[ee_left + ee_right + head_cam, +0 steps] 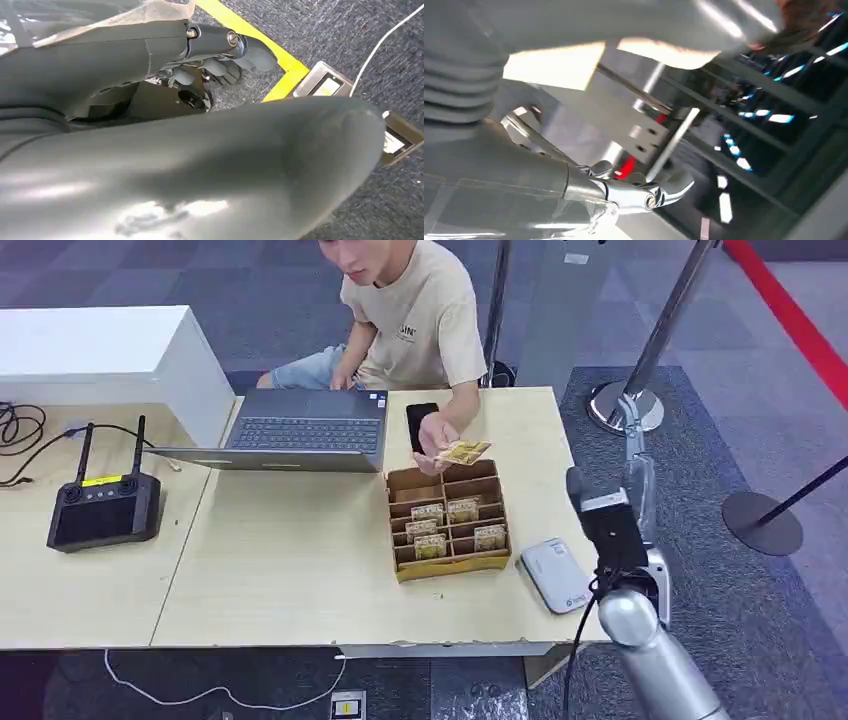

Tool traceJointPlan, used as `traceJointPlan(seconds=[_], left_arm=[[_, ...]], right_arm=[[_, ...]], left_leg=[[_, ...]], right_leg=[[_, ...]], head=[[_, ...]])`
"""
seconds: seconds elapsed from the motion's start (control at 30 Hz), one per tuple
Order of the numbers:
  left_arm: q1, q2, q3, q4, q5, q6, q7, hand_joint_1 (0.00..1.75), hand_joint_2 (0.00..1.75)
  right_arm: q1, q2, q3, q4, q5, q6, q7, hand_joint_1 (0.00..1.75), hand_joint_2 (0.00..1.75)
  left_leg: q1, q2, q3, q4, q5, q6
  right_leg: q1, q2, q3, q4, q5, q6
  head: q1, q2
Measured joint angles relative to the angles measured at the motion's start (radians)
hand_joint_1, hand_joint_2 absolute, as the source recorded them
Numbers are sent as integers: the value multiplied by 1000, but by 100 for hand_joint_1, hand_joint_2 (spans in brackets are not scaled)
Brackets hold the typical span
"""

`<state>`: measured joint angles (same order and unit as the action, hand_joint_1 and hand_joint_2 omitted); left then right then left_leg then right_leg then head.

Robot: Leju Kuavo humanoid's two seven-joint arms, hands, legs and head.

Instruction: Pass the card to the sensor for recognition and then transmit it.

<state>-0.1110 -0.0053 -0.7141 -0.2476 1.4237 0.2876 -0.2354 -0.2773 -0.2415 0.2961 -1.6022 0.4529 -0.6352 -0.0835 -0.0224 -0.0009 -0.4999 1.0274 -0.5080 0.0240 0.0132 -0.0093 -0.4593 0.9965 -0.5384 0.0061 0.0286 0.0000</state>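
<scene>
Both hands empty | right hand [634, 445] raised, fingers apart | left hand [220, 65] open

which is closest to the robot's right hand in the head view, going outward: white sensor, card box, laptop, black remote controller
From the right hand, raised off the table's right edge:
1. White sensor, at the near right corner.
2. Card box, mid-table.
3. Laptop, at the far edge.
4. Black remote controller, far left.

Tan card [465, 451]; brown cardboard tray [452, 565]; white sensor [556, 575]; black controller [104, 510].
</scene>
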Motion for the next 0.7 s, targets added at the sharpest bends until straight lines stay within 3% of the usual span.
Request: traceJointPlan(seconds=[0.7], left_arm=[[-32, 3, -48, 0, -34, 15, 47, 0, 0]], right_arm=[[-150, -39, 313, -37, 718, -31, 176, 0, 175]], left_leg=[[0, 0, 0, 0, 0, 0]], right_leg=[[0, 0, 0, 0, 0, 0]], head=[[0, 0]])
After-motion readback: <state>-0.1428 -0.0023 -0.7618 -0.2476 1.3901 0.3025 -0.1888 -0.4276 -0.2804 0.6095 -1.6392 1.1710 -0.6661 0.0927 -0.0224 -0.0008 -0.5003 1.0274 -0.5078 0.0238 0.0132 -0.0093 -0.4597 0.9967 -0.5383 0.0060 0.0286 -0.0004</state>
